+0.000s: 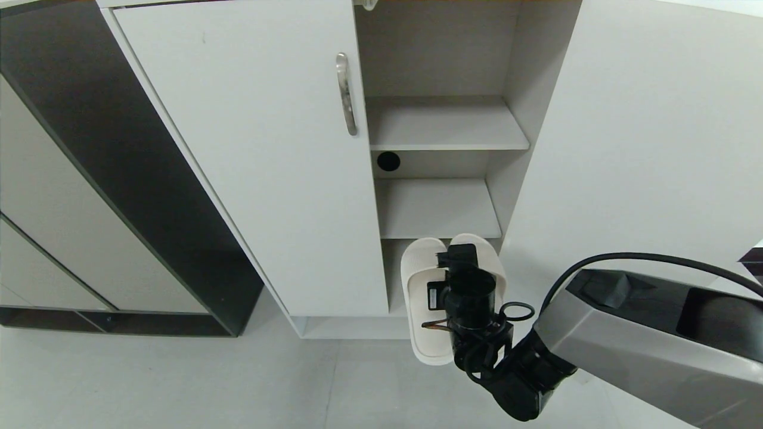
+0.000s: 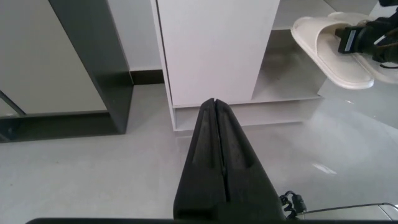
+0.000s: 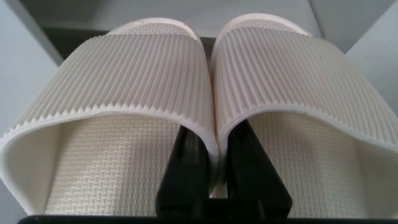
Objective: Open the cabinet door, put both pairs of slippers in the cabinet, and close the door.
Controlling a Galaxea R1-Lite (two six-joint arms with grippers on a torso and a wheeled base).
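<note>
— Where do we have the pair of cream ribbed foam slippers [image 3: 143, 74]?
— Our right gripper [image 3: 214, 186] is clamped on their two inner strap walls. Their toes sit just ahead of it, at the lowest bay of the white wooden cabinet [image 1: 441, 125], beside the open door [image 1: 632, 149].
— And our left gripper [image 2: 214, 109]?
— Fingers pressed together, holding nothing, over the grey floor [image 2: 93, 174]. The small white label [image 1: 434, 296] on the right gripper is too small for us to read
</note>
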